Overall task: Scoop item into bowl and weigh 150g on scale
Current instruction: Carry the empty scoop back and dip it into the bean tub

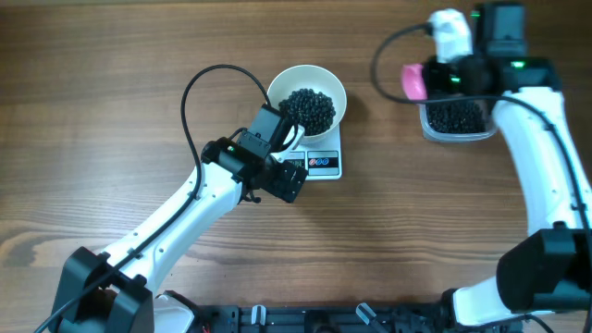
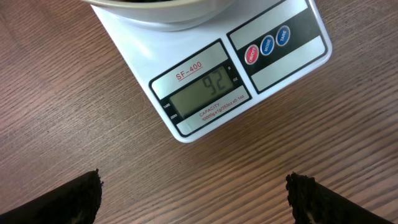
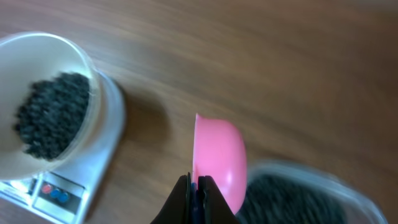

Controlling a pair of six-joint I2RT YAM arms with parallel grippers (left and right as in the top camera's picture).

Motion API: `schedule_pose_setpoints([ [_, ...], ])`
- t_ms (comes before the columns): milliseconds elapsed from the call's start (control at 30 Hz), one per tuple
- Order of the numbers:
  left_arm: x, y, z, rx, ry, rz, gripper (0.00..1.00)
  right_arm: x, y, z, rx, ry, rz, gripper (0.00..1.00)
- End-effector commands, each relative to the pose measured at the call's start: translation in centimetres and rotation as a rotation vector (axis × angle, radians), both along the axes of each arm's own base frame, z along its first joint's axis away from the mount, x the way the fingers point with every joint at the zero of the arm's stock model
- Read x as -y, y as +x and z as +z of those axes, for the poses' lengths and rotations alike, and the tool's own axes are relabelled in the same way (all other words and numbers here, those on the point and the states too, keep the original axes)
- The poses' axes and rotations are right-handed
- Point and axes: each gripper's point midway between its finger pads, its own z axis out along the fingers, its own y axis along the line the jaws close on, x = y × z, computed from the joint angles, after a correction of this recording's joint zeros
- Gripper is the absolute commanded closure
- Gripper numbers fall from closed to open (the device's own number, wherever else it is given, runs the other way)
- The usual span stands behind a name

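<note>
Overhead: bowl (image 1: 277,91) with beans (image 1: 308,109) sits on scale (image 1: 324,166); my right pincer (image 1: 431,80) pinches pink scoop (image 1: 413,81) over tub (image 1: 456,120).
Left wrist: left pincer (image 2: 196,202) spread, empty, before scale — display (image 2: 208,93) reads 92.
Right wrist: scoop on edge. I judge partway — more scoops needed.

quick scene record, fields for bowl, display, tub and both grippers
bowl: white, on the scale, holding black beads
display: reads 92
tub: clear, more beads inside, far right
left gripper: open, empty, in front of the display
right gripper: shut on pink scoop, at the tub's edge
</note>
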Motion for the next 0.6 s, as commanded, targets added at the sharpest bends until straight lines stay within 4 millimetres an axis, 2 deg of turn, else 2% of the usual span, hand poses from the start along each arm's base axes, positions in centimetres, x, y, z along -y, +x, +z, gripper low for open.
schedule_pose_setpoints([
  [0, 0.0, -0.1, 0.4, 0.011, -0.008, -0.012, 0.0, 5.6, -1.2, 1.3, -0.01, 0.016, -0.15, 0.96],
  [33, 0.0, -0.1, 0.4, 0.012, -0.008, -0.012, 0.0, 9.3, -1.8, 0.9, -0.034, -0.024, -0.246, 0.96],
  [167, 0.0, -0.1, 0.4, 0.011, -0.008, -0.012, 0.0, 12.8, -2.7, -0.1, -0.078, -0.123, -0.349, 0.96],
  [300, 0.0, -0.1, 0.4, 0.011, -0.008, -0.012, 0.0, 13.4, -2.7, -3.0, -0.136, -0.161, -0.344, 0.96],
  [500, 0.0, -0.1, 0.4, 0.011, -0.008, -0.012, 0.0, 13.8, -2.3, -10.0, -0.277, -0.16, -0.353, 0.96],
  [567, 0.0, -0.1, 0.4, 0.011, -0.008, -0.012, 0.0, 13.5, -2.5, -11.5, -0.324, -0.119, -0.39, 0.96],
])
